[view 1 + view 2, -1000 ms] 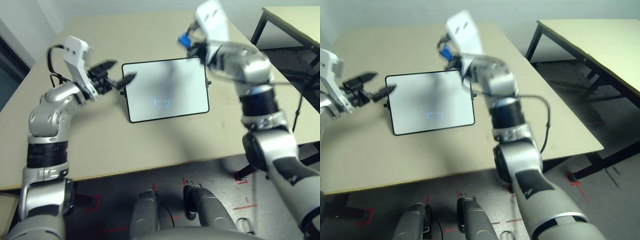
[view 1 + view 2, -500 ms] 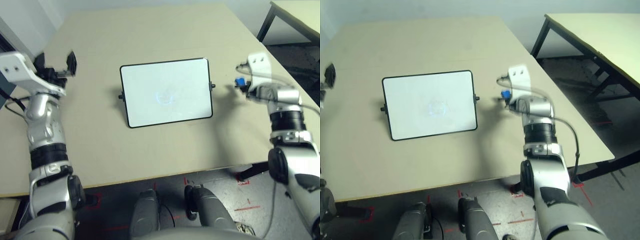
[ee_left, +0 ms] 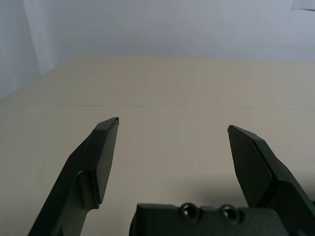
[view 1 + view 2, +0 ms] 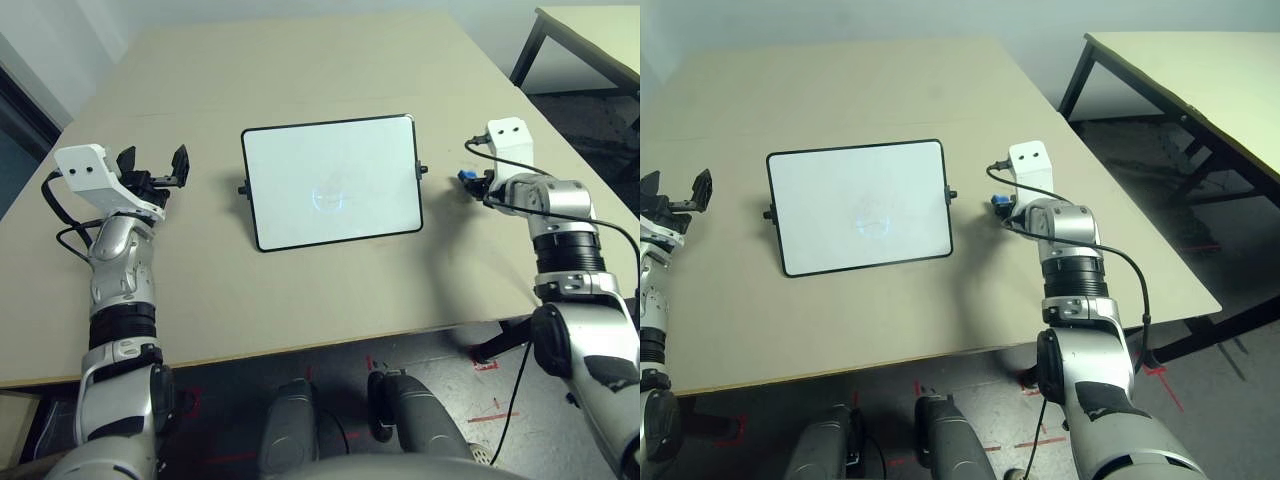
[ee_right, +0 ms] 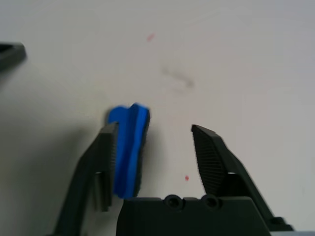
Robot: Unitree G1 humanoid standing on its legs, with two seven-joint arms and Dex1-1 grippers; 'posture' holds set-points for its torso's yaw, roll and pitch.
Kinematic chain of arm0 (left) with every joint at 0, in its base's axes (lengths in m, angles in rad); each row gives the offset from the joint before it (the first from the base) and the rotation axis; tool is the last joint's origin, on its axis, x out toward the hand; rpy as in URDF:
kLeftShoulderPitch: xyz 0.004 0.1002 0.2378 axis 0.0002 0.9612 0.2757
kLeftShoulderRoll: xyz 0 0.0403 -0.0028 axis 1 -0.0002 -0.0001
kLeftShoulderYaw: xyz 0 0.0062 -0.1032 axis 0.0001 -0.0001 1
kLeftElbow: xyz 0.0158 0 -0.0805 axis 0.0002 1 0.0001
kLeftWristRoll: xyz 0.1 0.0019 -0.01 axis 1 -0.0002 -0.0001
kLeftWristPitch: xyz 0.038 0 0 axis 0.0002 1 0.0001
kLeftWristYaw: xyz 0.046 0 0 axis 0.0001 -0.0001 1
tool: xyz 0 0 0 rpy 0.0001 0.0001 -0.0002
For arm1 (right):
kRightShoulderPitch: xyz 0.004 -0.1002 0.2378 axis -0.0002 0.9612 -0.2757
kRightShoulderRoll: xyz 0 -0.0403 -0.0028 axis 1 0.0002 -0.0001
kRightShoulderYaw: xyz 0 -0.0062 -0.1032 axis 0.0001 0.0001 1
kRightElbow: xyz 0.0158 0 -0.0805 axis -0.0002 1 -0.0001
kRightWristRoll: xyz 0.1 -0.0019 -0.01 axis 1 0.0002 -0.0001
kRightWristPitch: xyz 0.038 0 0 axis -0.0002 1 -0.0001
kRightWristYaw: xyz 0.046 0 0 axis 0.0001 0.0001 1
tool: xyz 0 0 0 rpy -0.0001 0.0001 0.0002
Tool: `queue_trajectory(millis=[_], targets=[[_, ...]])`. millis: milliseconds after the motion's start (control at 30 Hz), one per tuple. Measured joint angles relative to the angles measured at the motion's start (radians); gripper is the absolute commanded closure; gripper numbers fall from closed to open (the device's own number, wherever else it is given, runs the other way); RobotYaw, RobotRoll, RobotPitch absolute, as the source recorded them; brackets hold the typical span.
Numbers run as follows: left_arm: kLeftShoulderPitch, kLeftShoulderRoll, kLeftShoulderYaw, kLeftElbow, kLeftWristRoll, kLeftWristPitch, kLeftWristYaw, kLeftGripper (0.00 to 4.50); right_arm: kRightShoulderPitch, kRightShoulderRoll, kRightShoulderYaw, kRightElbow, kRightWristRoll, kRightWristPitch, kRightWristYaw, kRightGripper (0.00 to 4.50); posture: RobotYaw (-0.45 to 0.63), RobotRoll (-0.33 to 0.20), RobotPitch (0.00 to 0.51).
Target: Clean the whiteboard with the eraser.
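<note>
Spread wide and empty, my left claw (image 4: 165,169) hangs left of the whiteboard (image 4: 331,180), which stands propped up mid-table. Right of the board, my right claw (image 5: 155,140) is parted; the blue eraser (image 5: 129,146) leans against one finger, apparently let go.

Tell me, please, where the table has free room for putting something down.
Free: the table beyond the whiteboard, the strip in front of it, and between it and the left claw. Crowded: beside the board's right edge, at the right claw and eraser.
</note>
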Motion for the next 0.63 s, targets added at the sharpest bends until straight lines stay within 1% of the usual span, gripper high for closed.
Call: queue_trajectory(millis=[33,67,167,200,333,367,533,633], targets=[[0.000,0.000,0.000,0.000,0.000,0.000,0.000,0.00,0.003,-0.002,-0.010,0.000,0.005,-0.032,-0.001,0.07,-0.02,0.000,0.095],[-0.001,0.000,-0.001,0.000,0.000,0.000,0.000,0.00,0.009,-0.005,-0.024,0.001,0.010,-0.064,-0.006,0.03,-0.02,0.000,0.095],[-0.005,0.000,-0.003,0.001,0.000,-0.001,0.001,0.00,0.014,-0.017,-0.076,0.035,0.022,-0.139,-0.035,0.03,-0.04,0.000,0.090],[-0.008,0.000,-0.005,0.003,0.002,-0.003,0.002,0.00,0.014,-0.021,-0.094,0.067,0.027,-0.204,-0.047,0.03,-0.04,0.000,0.090],[-0.034,-0.010,-0.010,0.043,0.016,-0.053,0.014,0.00,0.021,-0.061,-0.131,0.278,0.026,-0.571,-0.074,0.03,-0.06,0.000,0.078],[-0.042,-0.018,-0.010,0.060,0.020,-0.073,0.026,0.00,0.022,-0.073,-0.134,0.357,0.020,-0.667,-0.075,0.03,-0.06,0.000,0.077],[-0.067,-0.027,-0.008,0.160,0.045,-0.173,0.088,0.00,0.023,-0.085,-0.114,0.606,-0.006,-0.961,-0.031,0.03,-0.07,0.000,0.061],[-0.087,-0.029,-0.008,0.220,0.053,-0.217,0.110,0.00,0.022,-0.087,-0.115,0.691,-0.005,-1.035,-0.017,0.03,-0.07,0.000,0.044]])
